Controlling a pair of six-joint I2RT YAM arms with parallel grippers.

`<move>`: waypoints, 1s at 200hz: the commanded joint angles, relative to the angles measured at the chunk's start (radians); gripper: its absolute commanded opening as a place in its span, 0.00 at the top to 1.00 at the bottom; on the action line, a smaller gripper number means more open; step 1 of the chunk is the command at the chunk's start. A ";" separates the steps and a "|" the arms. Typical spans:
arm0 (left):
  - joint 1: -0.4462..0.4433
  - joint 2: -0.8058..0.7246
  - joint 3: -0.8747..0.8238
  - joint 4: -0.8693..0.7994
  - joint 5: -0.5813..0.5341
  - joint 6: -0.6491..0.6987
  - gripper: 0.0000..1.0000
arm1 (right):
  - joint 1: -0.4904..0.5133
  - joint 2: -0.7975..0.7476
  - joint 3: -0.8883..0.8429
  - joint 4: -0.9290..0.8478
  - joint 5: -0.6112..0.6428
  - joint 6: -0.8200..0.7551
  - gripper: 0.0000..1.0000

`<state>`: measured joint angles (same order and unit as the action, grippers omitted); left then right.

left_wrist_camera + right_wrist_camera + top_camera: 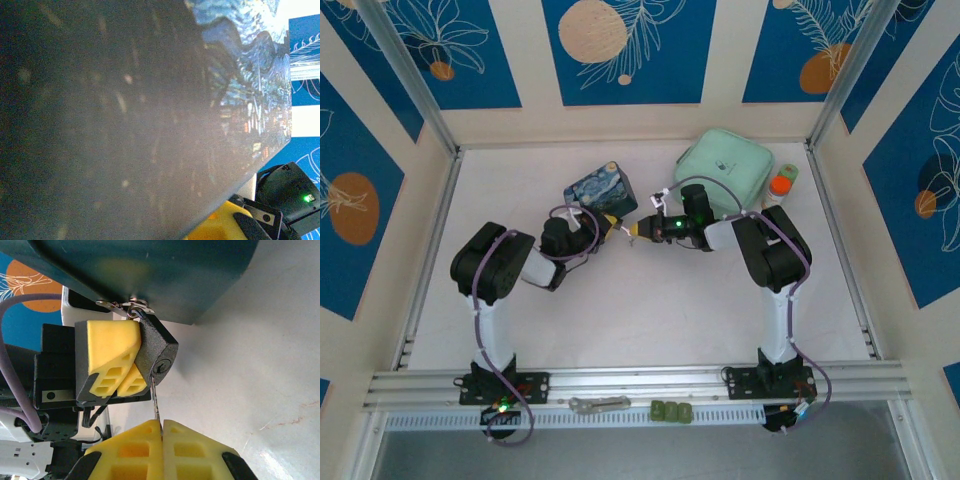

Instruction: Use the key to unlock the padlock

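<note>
- The right gripper (161, 423), at the bottom centre of its wrist view, was clenched on the key (156, 400). Two yellow pads pinched it so that only the thin blade stuck up.
- The left gripper (131, 365), at centre left, was clamped on the padlock (159, 347). The padlock hung from the hasp (117, 305) of the tin (150, 270), which ran across the top of the frame.
- The blade's tip was at the lower left edge of the padlock's face, short of the keyhole (160, 367).
- Risk: the blade looked slightly slanted to the keyway, so a push might jam it, bend so slender a strip, or skid it off the face.
- Risk: the pads held little of the key, so a twist could spin it in the grip rather than turn the cylinder.
- Risk: the padlock pivoted on its shackle (136, 313), so pressure might swing it or drag the tin over the table (260, 365).
- The padlock body was blocky, dark and grainy, and the shackle was a thin bright loop.
- The key was pale, flat and narrow, and the pads were hollow-celled yellow plastic.
- The tin was smooth and glossy, and the table was pale and faintly scuffed.
</note>
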<state>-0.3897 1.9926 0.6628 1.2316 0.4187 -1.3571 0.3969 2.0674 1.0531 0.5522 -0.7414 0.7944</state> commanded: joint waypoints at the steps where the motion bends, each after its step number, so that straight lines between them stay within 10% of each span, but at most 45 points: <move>1: -0.026 -0.018 -0.004 0.002 0.034 -0.017 1.00 | 0.011 0.020 0.030 0.036 -0.028 0.016 1.00; 200: -0.080 -0.029 0.056 0.026 0.189 -0.059 1.00 | 0.062 0.061 0.211 -0.155 0.067 -0.068 1.00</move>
<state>-0.3923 1.9675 0.6819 1.1870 0.3946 -1.3911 0.4084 2.1067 1.1816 0.3977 -0.7338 0.7734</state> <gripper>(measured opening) 0.090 0.058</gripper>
